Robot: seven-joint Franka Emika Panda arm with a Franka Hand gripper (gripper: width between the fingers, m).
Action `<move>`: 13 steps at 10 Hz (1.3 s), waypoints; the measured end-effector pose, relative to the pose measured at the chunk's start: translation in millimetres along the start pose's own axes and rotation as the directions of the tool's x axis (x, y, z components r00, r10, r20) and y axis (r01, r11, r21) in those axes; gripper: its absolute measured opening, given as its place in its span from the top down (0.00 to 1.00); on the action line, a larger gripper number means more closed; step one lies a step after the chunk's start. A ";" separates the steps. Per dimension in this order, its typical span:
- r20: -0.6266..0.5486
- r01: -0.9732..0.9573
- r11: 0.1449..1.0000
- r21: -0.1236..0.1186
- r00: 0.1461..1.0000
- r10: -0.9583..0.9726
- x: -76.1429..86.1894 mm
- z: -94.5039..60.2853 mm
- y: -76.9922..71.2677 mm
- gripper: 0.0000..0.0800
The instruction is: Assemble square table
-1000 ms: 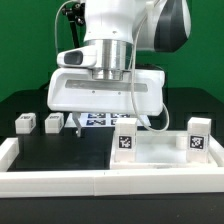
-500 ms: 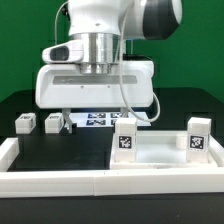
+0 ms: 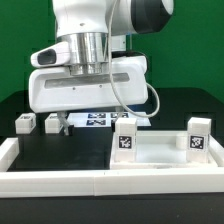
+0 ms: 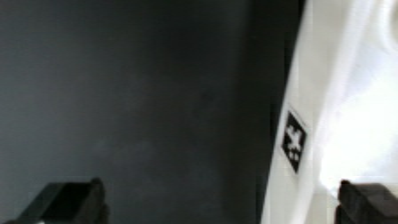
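Two small leg blocks [image 3: 23, 123] sit mid-left on the black bench [image 3: 60, 150], well apart from the tabletop [image 3: 160, 152] at lower right, where two taller tagged blocks [image 3: 125, 140] stand at its near-left corner and right edge. Arm [image 3: 95, 40] fills upper centre, jaws spread wide, above the marker board [image 3: 100, 120] in frame. Wrist view: fingertips [image 4: 71, 203] far apart over dark bench, white tagged edge [image 4: 338, 90] alongside; white rail [image 3: 60, 181] runs along the exterior frame's bottom.

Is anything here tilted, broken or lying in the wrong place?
Nothing stands out. The tabletop lies flat, and the leg blocks stand in a row beside the marker board.
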State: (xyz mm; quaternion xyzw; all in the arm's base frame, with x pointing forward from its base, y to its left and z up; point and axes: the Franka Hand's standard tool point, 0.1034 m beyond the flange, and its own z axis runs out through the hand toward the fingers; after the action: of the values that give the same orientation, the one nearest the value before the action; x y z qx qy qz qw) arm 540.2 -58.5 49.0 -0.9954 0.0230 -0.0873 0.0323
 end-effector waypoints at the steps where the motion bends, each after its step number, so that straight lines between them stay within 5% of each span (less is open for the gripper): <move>1: 0.001 0.000 1.000 0.000 1.000 0.000 -0.6 0.5 0.1 0.19; 4: 0.002 -0.006 1.000 -0.002 1.000 0.006 -1.7 2.2 -1.4 0.19; 8: -0.006 -0.044 0.999 -0.011 0.999 0.044 -5.9 12.4 -27.3 0.19; 13: 0.002 -0.049 0.998 -0.033 0.999 0.050 -16.4 31.8 -19.2 0.19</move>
State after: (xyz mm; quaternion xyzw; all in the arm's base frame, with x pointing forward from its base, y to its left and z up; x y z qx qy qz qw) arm 530.4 -36.6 16.3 -0.9951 0.0490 -0.0845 0.0180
